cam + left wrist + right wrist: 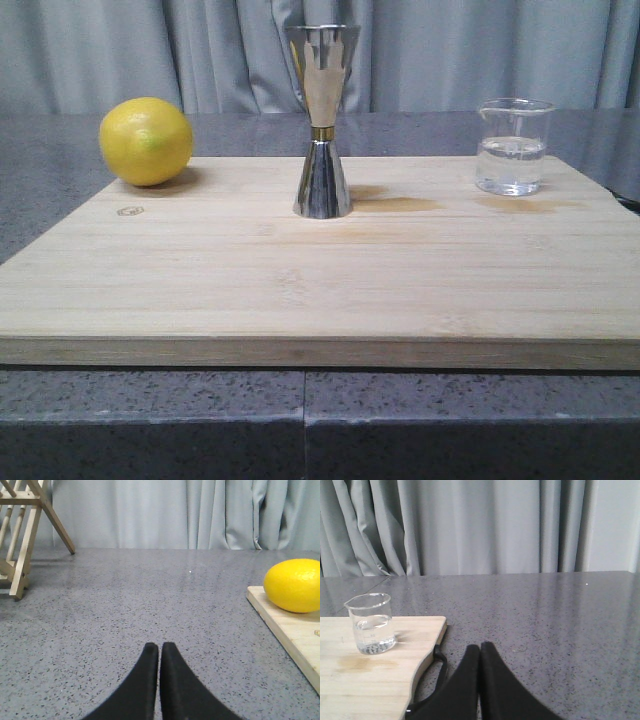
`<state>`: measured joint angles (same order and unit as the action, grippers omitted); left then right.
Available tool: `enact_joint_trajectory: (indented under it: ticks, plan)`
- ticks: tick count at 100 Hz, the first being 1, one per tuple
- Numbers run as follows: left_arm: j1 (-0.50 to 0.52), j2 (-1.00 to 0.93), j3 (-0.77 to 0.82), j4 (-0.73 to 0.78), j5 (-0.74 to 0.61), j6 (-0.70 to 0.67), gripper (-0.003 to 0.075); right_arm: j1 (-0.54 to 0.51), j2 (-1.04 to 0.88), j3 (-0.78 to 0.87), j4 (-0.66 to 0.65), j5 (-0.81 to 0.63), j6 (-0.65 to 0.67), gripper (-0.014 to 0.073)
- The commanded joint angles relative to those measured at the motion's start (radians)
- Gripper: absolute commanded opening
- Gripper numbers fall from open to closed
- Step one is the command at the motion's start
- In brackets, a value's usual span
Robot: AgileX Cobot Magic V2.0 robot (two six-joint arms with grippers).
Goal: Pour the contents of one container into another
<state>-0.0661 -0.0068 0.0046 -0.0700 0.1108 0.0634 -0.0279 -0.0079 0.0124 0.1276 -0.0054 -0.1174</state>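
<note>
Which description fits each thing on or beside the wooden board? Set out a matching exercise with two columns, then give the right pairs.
Things:
1. lemon
2. steel hourglass cup
3. glass beaker
4. left gripper

Descriptions:
A. holds clear liquid, on the board's far right
B. shut, over the bare grey counter
C. yellow, at the board's far left corner
D. shiny, upright at the middle

Pairs: 1-C, 2-D, 3-A, 4-B

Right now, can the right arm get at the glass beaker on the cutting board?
Probably yes. The beaker stands alone near the board's edge, nothing between it and the right gripper, whose fingers are shut and must open first.
</note>
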Motion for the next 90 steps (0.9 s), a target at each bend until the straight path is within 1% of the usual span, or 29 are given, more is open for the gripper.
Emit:
enact_joint_trajectory:
  ticks: [1, 90]
  plan:
    - [0.002, -0.02, 0.028, -0.01, -0.082, -0.009, -0.0019, -0.007, -0.021, 0.008, 0.0, -0.083, -0.006, -0.0071]
    - [0.002, -0.02, 0.028, -0.01, -0.093, -0.009, -0.0019, -0.007, -0.021, 0.008, 0.0, -0.083, -0.006, -0.0071]
